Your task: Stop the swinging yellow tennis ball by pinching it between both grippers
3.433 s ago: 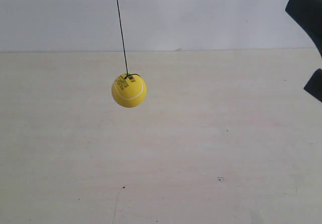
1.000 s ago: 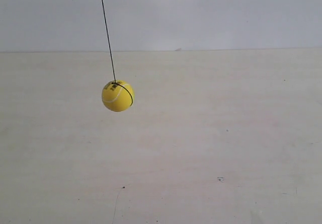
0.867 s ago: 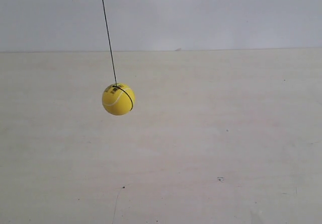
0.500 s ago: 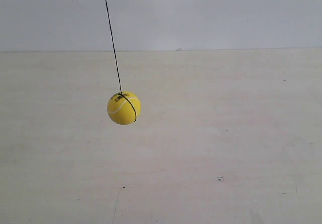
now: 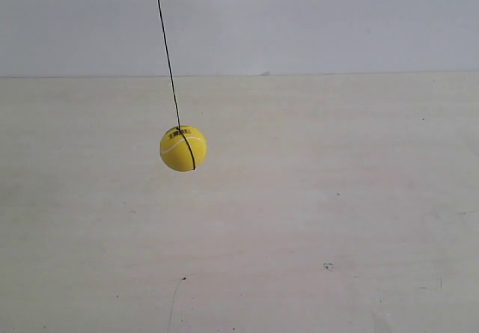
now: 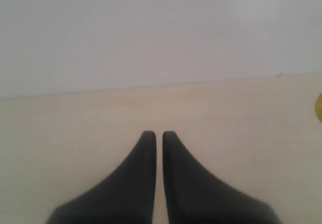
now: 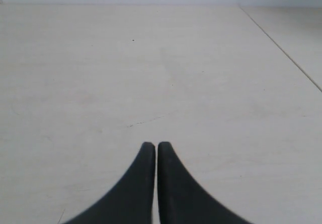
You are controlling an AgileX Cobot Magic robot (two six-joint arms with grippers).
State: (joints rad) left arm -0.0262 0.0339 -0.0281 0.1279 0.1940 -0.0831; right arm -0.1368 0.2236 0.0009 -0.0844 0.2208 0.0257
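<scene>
We see the yellow tennis ball (image 5: 182, 148) hanging on its thin dark string (image 5: 168, 56), left of centre above the pale surface (image 5: 337, 236), with a pale seam curving across it. The left pincer (image 6: 157, 133) and right pincer (image 7: 152, 144) show black jaws nearly touching.

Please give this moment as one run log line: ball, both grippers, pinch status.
ball: yellow tennis ball hangs on slanted string, released | left gripper: jaws shut, empty | right gripper: jaws shut, empty | pinch: already done
</scene>
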